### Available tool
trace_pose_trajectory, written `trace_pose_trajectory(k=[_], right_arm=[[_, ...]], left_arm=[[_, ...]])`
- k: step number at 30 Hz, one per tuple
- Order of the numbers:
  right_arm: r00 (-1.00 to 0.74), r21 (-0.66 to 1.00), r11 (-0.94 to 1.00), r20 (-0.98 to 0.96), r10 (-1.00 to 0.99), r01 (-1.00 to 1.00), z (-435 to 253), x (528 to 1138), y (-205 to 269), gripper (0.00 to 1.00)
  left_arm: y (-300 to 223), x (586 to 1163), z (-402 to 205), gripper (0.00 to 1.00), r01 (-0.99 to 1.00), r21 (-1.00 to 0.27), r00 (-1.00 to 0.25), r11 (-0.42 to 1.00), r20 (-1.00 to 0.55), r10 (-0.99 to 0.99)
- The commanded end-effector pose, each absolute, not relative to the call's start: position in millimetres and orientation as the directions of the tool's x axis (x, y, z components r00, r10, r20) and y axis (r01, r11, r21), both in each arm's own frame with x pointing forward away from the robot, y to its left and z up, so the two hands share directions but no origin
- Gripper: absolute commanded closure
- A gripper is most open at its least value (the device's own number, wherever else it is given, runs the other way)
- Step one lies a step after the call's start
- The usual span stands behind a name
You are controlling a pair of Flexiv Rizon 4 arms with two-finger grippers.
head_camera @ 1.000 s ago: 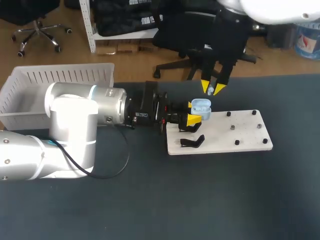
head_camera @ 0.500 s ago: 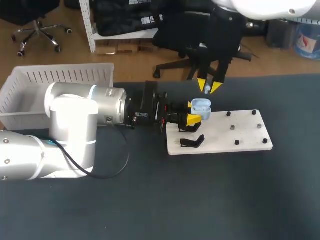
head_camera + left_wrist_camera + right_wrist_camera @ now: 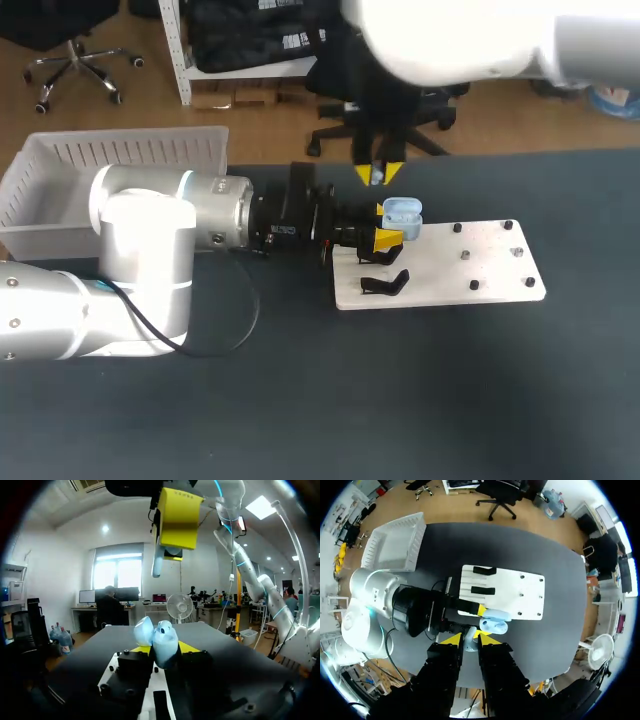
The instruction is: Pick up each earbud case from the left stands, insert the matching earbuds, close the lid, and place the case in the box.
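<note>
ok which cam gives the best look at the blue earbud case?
Left wrist view: the earbud case sits close up in the left claw, lid open. Head view shows it small, from above, at the white board's edge. Right wrist view shows it from above too, ahead of the right claw and its earbud.

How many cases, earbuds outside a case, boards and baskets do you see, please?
Case: 1
Earbud outside the case: 1
Board: 1
Basket: 1
Total: 4
</note>
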State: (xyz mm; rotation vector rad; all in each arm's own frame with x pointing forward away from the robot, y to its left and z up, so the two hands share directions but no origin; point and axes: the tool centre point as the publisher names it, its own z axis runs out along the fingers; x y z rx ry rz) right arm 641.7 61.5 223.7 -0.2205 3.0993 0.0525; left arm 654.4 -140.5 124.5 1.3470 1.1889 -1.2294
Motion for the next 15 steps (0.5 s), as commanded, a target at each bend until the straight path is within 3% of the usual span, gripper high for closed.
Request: trace_pose_trajectory(k=[1, 15], right_arm=[[-0.986, -0.007, 0.987, -0.025, -0.163, -0.162, 221.9, 643.8, 69.9, 1.00], [-0.969, 0.074, 0.966, 0.002, -0.248, -0.247, 204.2, 631.2, 47.0, 1.00]], left_arm=[[-140.9, 653.6, 123.2, 1.00, 0.995, 0.028, 0.035, -0.097, -0.997, 0.062], [-140.9, 653.6, 123.2, 1.00, 0.995, 0.028, 0.035, -0.097, -0.997, 0.062]])
